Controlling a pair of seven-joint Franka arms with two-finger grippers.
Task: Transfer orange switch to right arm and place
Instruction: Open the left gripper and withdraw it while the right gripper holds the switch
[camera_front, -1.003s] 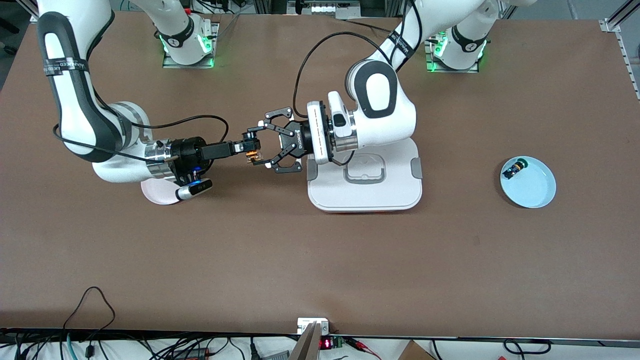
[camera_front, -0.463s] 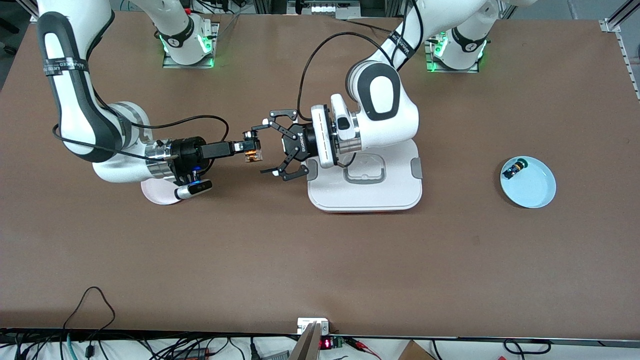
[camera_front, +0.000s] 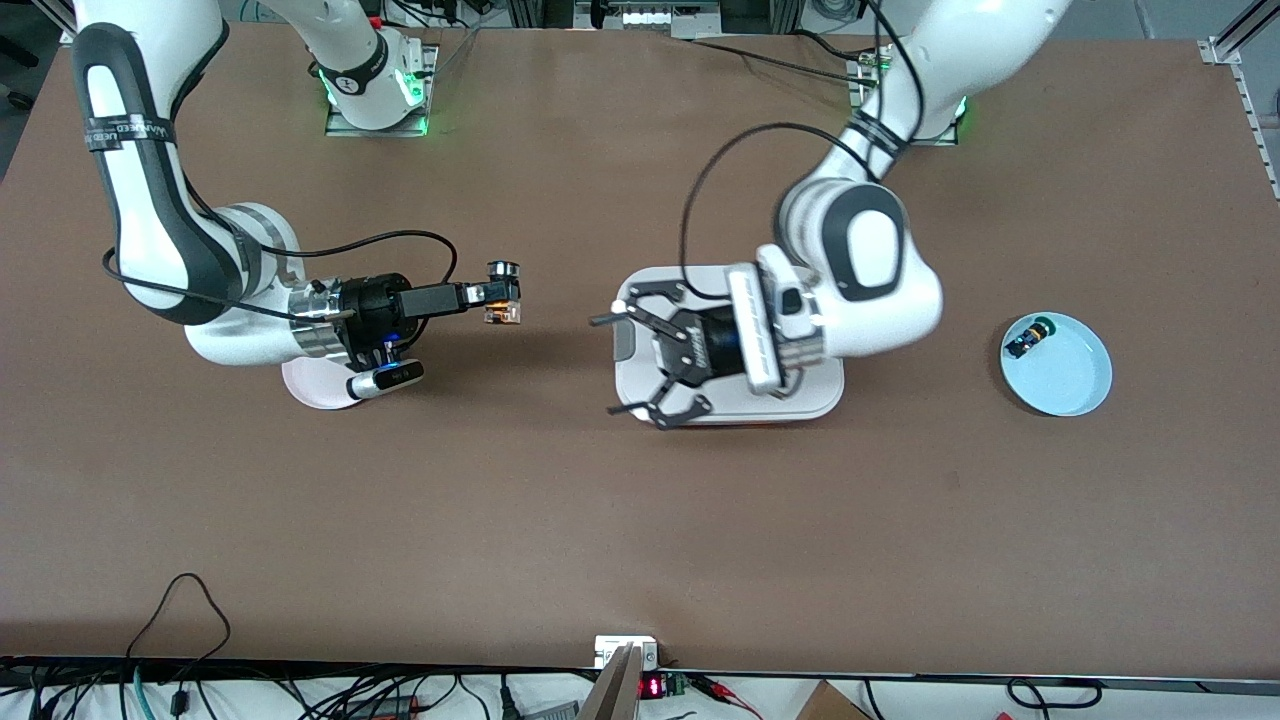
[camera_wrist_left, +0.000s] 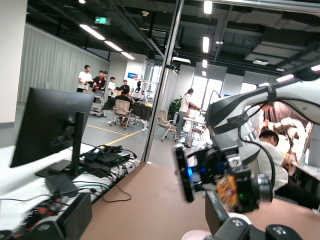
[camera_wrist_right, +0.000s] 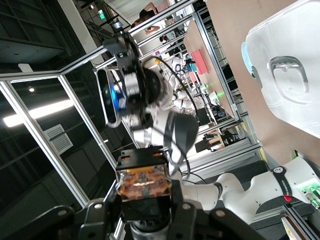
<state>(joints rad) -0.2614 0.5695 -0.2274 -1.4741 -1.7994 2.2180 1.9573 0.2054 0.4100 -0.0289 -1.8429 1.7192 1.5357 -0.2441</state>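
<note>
L end effector (camera_front: 628, 366) withdrawn, wide, R end effector (camera_front: 503, 293) gripping 1 orange switch (camera_front: 502, 313)

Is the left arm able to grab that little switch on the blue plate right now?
Probably yes. The left gripper is open and holds nothing, over the white lidded box, and nothing covers the small switch on the blue plate.

A brown tabletop (camera_front: 500, 500) is seen. On it, a white lidded container (camera_front: 815, 395) is set near the middle, a pale blue plate (camera_front: 1075, 385) toward the left arm's end, and a pink plate (camera_front: 310, 390) toward the right arm's end.
</note>
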